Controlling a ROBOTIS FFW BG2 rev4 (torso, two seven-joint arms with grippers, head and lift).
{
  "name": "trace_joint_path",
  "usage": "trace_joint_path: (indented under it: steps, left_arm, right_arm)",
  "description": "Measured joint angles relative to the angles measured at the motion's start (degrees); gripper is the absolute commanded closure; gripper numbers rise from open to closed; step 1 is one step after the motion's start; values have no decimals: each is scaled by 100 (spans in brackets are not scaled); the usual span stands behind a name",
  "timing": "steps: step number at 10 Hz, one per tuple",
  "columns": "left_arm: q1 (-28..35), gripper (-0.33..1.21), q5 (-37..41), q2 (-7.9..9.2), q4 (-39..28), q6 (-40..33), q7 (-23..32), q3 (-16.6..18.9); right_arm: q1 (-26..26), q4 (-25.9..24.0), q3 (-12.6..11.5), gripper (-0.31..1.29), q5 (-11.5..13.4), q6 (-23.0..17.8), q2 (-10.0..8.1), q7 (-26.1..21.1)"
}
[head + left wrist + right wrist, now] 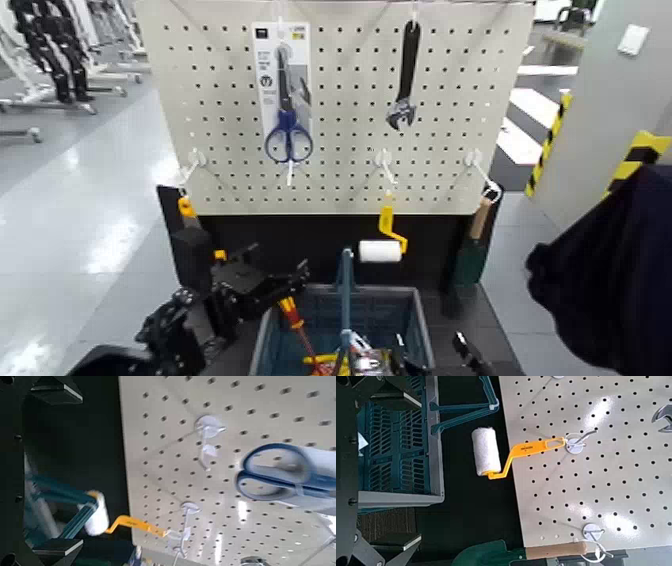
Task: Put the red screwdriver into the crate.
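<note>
Release looked to be the step in hand. The left gripper (280, 262) stood at the crate's robot-left side, its jaws parted wide and grasping nothing; the left wrist view showed no tool caught between them. The red screwdriver (291, 312) lay outside that opening, just below the lower jaw in the head view, its red-and-yellow handle uppermost and its thin shaft slanting down into the crate (420, 325). Whether the handle end touched the jaw, or whether the shaft had come to rest on the things underneath, could not be told. The crate's upright centre handle (347, 285) rose to the robot's right of the left jaws, with the white paint roller (380, 251) hanging farther off beyond it.

The right gripper (399, 471) was parked near the crate's other side, its jaws also spread and holding nothing.

By my judgement, the placing was all but finished. The next move called for keeping the left jaws spread, checking that the screwdriver had settled wholly within the walls, then lifting straight up and back toward the robot's left. A sideways sweep or an early closing could have hooked the handle on the lower jaw and tipped the tool over the rim, or knocked the crate's centre handle.
</note>
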Motion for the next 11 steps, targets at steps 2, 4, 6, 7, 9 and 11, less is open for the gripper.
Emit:
trace_joint_path:
  steps: [2,4,6,7,9,11]
  left_arm:
    - [381,5,-347,-92,-135,-722,425,132]
    - [732,5,-645,-241,-111,-1130,631,307]
    - [1134,5,-956,-403,70,-1696,882,420]
    - [1307,5,-1061,-467,138,-1891,962,439]
    - [1601,6,-1201,-525,180,-2156,1197,484]
    - [1808,7,-1285,-522,164,-2322,1337,501]
  right_arm:
    - [5,-6,-15,14,0,-17,-6,6]
    - [12,-17,-35,14,0,-22,-9,12]
    - [28,-32,-63,14,16,-48,-9,12]
    - [41,-35,-80,14,35,-73,-3,12]
    - [63,-45,-109,14,107,-147,13,5]
    - [88,-56,-140,14,254,-277,32,3]
